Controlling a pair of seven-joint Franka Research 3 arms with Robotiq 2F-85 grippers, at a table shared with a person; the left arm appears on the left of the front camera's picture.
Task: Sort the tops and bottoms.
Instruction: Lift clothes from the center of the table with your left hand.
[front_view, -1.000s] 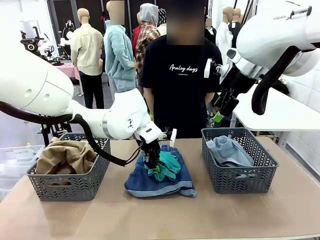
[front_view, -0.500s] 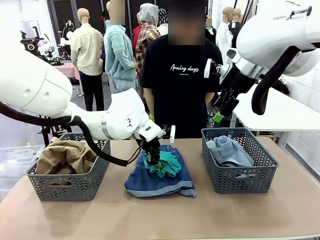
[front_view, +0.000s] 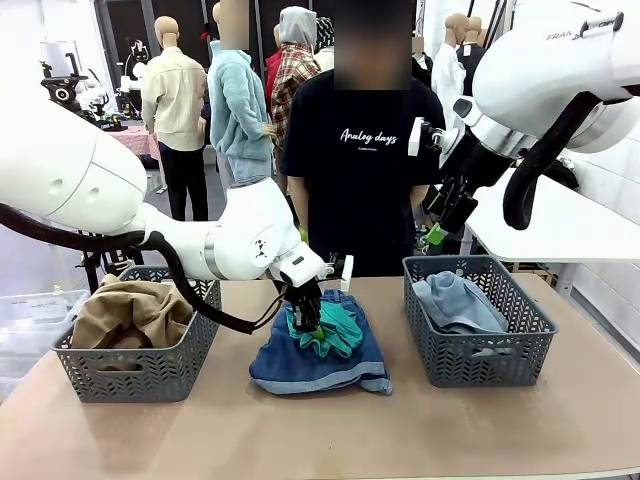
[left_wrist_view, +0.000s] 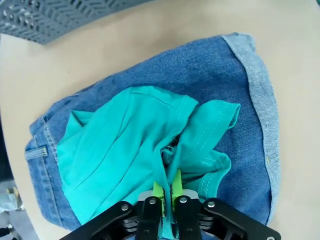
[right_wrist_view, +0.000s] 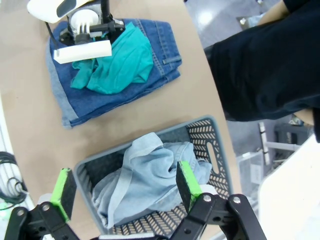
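Teal top (front_view: 330, 332) lies bunched on the dark denim shorts (front_view: 320, 368), which are spread flat at the middle of the tabletop (front_view: 320, 440), a little nearer its far edge than its near one. The left gripper (front_view: 306, 318) comes down onto the heap from the left, and its green pads (left_wrist_view: 159, 190) are pinched tight on a raised fold of the teal cloth. The right gripper (front_view: 437, 235) hangs high over the right basket (front_view: 480, 368) with its fingers spread wide and nothing between them. That basket stands toward the tabletop's right edge and holds the pale denim piece (front_view: 455, 300). The left basket (front_view: 140, 378), by the left edge, is heaped with the tan top (front_view: 130, 312). A person (front_view: 365, 170) in a black printed T-shirt stands at the far edge, right behind the shorts.
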